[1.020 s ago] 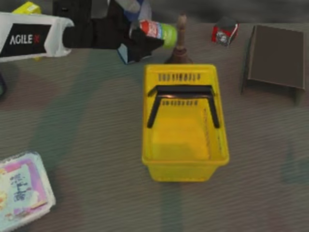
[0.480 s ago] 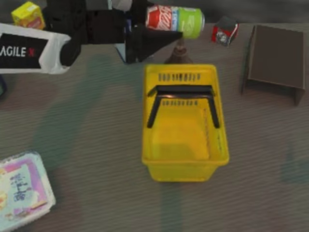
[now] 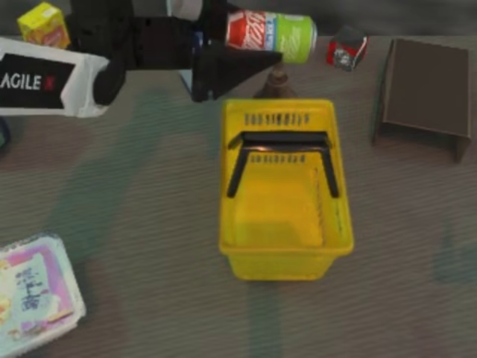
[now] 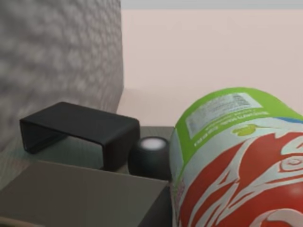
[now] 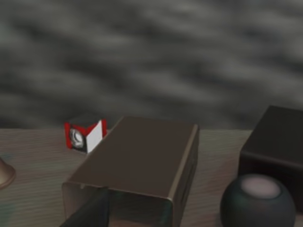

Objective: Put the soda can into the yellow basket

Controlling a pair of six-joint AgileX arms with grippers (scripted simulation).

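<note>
The soda can (image 3: 272,35), red and lime green, hangs on its side in the air beyond the far rim of the yellow basket (image 3: 283,265). My left gripper (image 3: 223,54) is shut on its red end, reaching in from the left. In the left wrist view the soda can (image 4: 236,161) fills the near corner. The basket stands in the table's middle with its black handle (image 3: 283,139) folded across the far part and nothing inside. My right arm is out of the top view; a dark piece of its gripper (image 5: 92,212) shows in the right wrist view.
A brown bell-shaped thing (image 3: 277,83) stands just behind the basket, under the can. A red and white cube (image 3: 346,48) and a brown stand (image 3: 425,86) sit at the far right, a yellow carton (image 3: 43,22) far left, a colourful packet (image 3: 33,294) near left.
My left gripper has lifted the soda can and carried it to the right, so it now hangs higher over the bell-shaped thing. In the last half second it has barely moved.
</note>
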